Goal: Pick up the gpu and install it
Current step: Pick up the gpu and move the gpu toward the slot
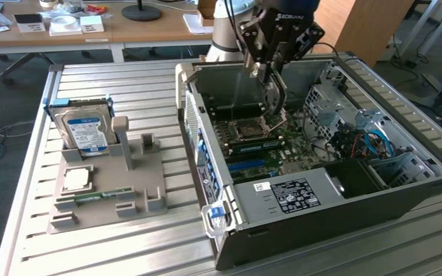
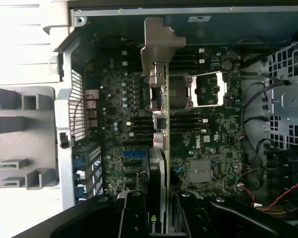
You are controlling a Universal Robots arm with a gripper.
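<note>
I found the gpu (image 2: 160,124) bracket pale matt metal, the worktop (image 1: 113,86) ribbed brushed metal, the holder (image 1: 119,172) matt grey plastic.

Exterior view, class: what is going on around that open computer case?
The robot arm's gripper is clamped on the gpu, holding it edge-down inside the open computer case, over the motherboard. It does not look seated in a slot yet. On the grey tray at the exterior view's left, a hard drive stands upright.
</note>
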